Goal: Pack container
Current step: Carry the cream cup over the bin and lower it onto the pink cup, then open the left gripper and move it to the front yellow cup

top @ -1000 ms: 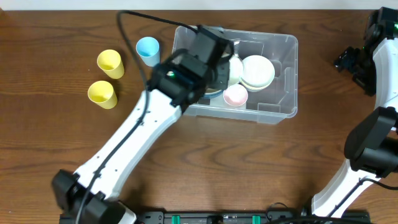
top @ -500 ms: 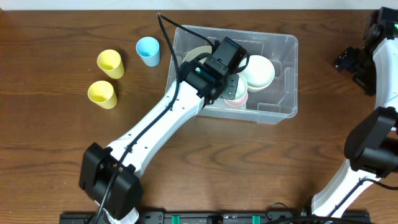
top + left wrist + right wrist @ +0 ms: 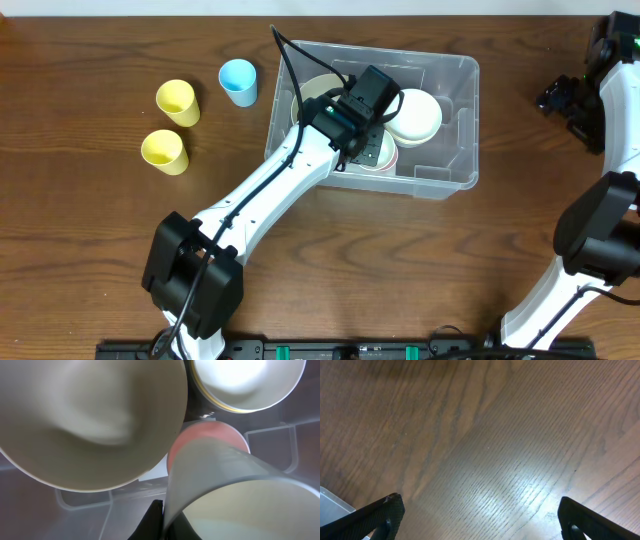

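Observation:
The container (image 3: 455, 170) is a clear plastic bin at the back middle of the table. My left gripper (image 3: 368, 138) is inside it, shut on the rim of a pale translucent cup (image 3: 235, 495); the black fingers (image 3: 162, 520) pinch the cup's wall. The cup hangs just above a pink cup (image 3: 207, 435), also seen from overhead (image 3: 384, 158). A large cream bowl (image 3: 90, 420) and stacked white bowls (image 3: 245, 382) lie in the bin; the stack also shows from overhead (image 3: 415, 115). My right gripper (image 3: 480, 515) is open and empty over bare wood at the far right (image 3: 562, 98).
Two yellow cups (image 3: 177, 101) (image 3: 164, 151) and a blue cup (image 3: 238, 81) stand on the table to the left of the bin. The bin's moulded ribs (image 3: 90, 502) show under the left wrist. A corner of the bin (image 3: 332, 500) shows in the right wrist view.
My left arm has swung right and reached further into the bin with the pale cup, now over the pink cup. The right arm has not moved.

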Controlling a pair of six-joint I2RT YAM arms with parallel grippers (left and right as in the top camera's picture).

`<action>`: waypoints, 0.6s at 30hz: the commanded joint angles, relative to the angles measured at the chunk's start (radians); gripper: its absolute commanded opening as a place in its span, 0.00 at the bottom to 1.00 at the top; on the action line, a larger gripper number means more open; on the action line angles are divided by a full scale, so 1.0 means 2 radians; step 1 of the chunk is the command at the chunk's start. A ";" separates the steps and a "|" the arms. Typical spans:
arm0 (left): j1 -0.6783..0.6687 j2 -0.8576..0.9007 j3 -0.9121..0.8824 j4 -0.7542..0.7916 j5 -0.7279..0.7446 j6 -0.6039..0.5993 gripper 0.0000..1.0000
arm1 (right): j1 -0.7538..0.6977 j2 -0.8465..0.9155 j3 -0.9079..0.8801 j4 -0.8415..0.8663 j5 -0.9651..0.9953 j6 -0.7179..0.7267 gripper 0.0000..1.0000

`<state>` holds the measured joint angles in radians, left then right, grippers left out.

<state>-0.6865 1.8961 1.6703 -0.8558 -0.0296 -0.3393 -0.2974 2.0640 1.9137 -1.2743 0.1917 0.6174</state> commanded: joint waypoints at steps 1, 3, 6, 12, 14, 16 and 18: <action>0.000 0.003 0.001 0.000 0.012 0.003 0.06 | -0.002 -0.002 -0.002 0.000 0.007 0.005 0.99; 0.000 0.003 0.001 -0.001 0.011 0.003 0.06 | -0.002 -0.002 -0.002 0.000 0.007 0.005 0.99; 0.000 0.003 0.001 0.000 0.011 0.003 0.15 | -0.002 -0.002 -0.002 0.000 0.007 0.005 0.99; 0.000 0.003 0.001 0.010 0.011 0.014 0.46 | -0.002 -0.002 -0.002 0.000 0.007 0.005 0.99; 0.002 0.001 0.002 0.014 0.011 0.022 0.47 | -0.002 -0.002 -0.002 0.000 0.007 0.005 0.99; 0.006 -0.004 0.007 0.013 0.010 0.028 0.49 | -0.002 -0.002 -0.002 0.000 0.007 0.005 0.99; 0.016 -0.017 0.011 0.014 0.001 0.029 0.50 | -0.002 -0.002 -0.002 0.000 0.007 0.005 0.99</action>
<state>-0.6800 1.8961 1.6707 -0.8288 -0.0071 -0.3084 -0.2974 2.0636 1.9137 -1.2743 0.1917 0.6178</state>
